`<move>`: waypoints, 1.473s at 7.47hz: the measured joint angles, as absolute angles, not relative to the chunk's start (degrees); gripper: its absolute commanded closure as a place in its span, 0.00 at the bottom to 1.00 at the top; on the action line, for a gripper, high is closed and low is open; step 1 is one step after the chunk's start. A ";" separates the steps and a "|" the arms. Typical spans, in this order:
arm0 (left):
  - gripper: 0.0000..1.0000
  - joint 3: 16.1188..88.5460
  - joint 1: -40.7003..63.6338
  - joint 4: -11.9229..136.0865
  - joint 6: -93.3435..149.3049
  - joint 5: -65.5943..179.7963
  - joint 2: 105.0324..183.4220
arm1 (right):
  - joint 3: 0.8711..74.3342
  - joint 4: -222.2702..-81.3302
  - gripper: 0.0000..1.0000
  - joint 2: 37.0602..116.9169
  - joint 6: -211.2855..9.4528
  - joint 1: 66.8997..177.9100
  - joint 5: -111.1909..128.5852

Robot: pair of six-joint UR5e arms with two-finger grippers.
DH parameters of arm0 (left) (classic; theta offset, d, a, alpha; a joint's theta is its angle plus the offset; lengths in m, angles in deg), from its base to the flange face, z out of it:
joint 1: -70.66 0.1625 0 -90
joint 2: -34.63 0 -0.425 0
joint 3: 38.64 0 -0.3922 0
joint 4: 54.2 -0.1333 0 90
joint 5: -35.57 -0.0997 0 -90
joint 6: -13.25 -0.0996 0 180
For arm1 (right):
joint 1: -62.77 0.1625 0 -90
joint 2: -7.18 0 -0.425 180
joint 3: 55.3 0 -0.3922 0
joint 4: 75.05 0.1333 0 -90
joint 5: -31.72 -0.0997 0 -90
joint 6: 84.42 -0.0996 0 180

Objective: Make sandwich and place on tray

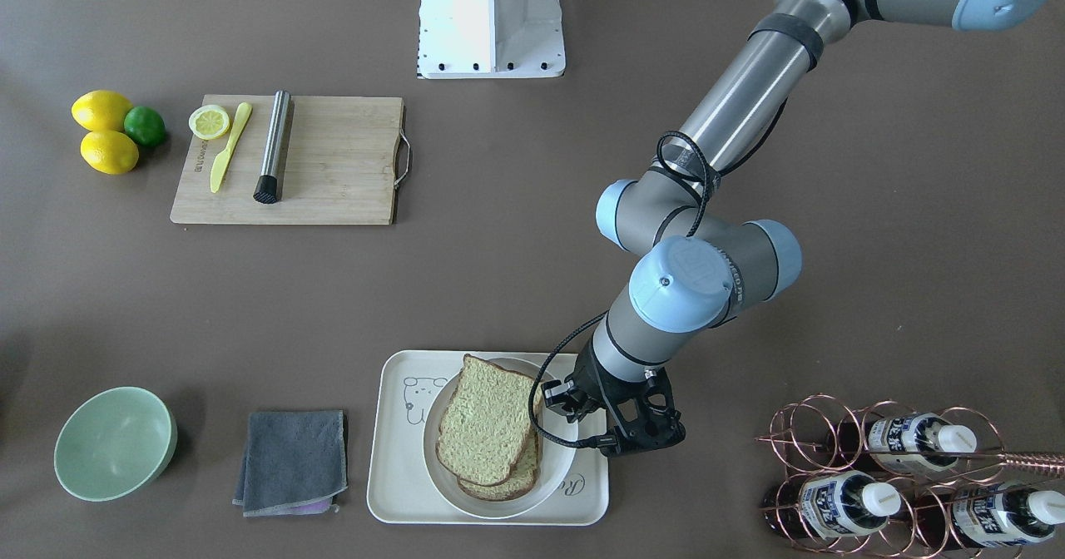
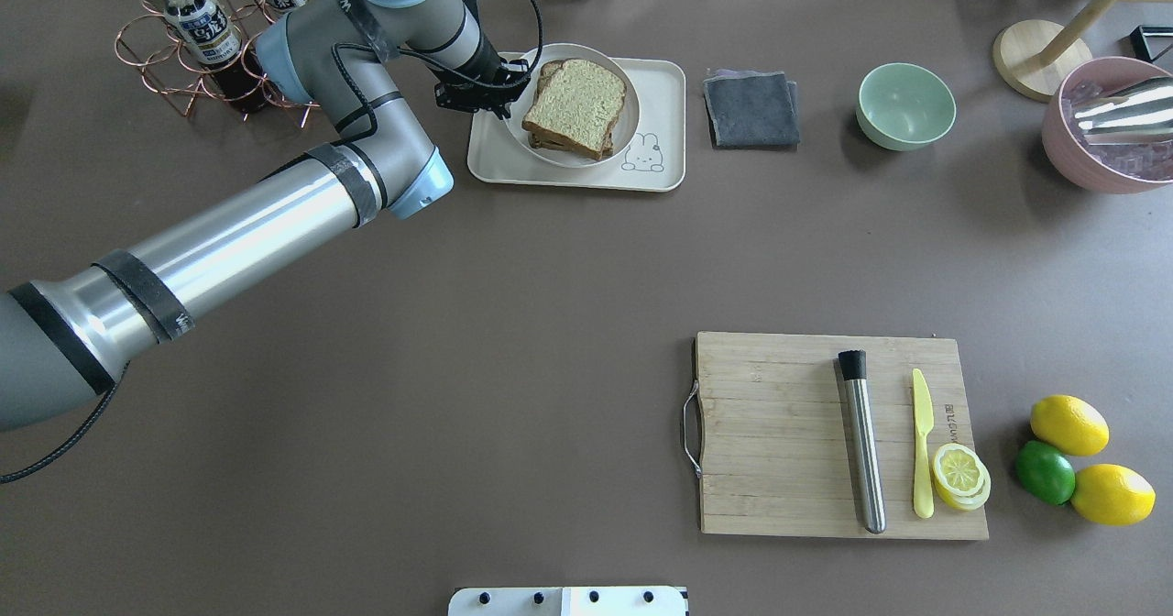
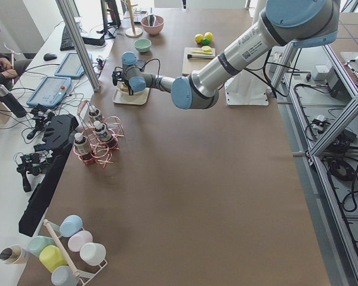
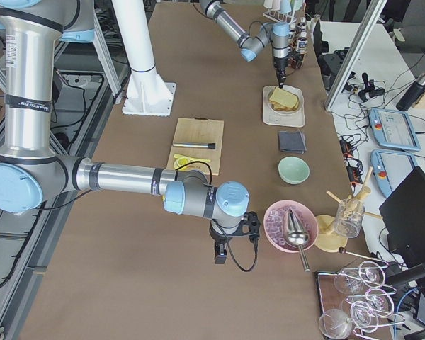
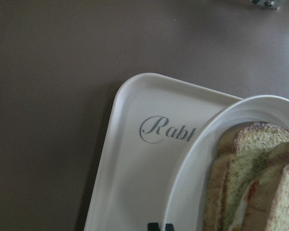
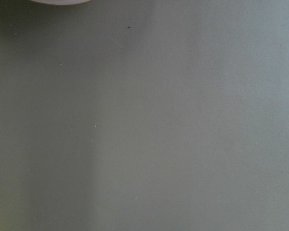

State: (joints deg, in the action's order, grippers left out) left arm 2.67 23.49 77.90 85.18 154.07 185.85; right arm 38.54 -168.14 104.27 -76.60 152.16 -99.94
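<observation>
The sandwich (image 1: 487,430) is two brown bread slices stacked on a round white plate (image 1: 559,476), which sits on the cream tray (image 1: 399,492). In the left wrist view, white egg with a bit of orange (image 5: 245,202) shows between the slices (image 5: 250,183), next to the tray's "Rab" lettering (image 5: 164,131). My left gripper (image 1: 551,394) is at the plate's rim on the side away from the bear drawing. Its dark tips (image 5: 160,226) stand close together at that rim (image 5: 192,163). My right gripper (image 4: 219,256) hangs low over bare table beside a pink bowl. It is open.
A copper rack of bottles (image 1: 899,476) stands close beside my left arm. A grey cloth (image 1: 293,459) and a green bowl (image 1: 115,442) lie on the tray's other side. The wooden cutting board (image 1: 333,160) holds a muddler, a yellow knife and a lemon half, with lemons and a lime (image 1: 108,131) beside it.
</observation>
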 measured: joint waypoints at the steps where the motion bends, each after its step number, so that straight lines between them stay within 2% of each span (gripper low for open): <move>1: 0.88 2.26 24.00 78.43 85.16 153.92 186.02 | 38.55 -168.13 0.00 104.19 -76.59 152.16 -99.94; 2: 0.02 2.12 24.67 78.97 85.19 153.51 186.10 | 38.56 -168.13 0.00 104.16 -76.60 152.16 -99.94; 5: 0.02 2.71 25.00 80.28 85.31 152.87 186.06 | 38.56 -168.13 0.00 104.08 -76.63 152.16 -99.94; 7: 0.01 7.68 23.29 79.69 85.24 153.18 183.03 | 38.49 -168.13 0.00 104.05 -76.67 152.16 -99.94; 9: 0.01 22.38 21.51 72.43 85.05 155.91 175.10 | 38.47 -168.13 0.00 104.16 -76.68 152.16 -99.94; 11: 0.02 43.19 21.13 62.83 84.68 158.64 162.84 | 38.31 -168.13 0.00 104.27 -76.68 152.16 -99.94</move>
State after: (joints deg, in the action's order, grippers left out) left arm 43.19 21.13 62.83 84.68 158.64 162.84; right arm 38.31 -168.13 104.27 -76.68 152.16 -99.94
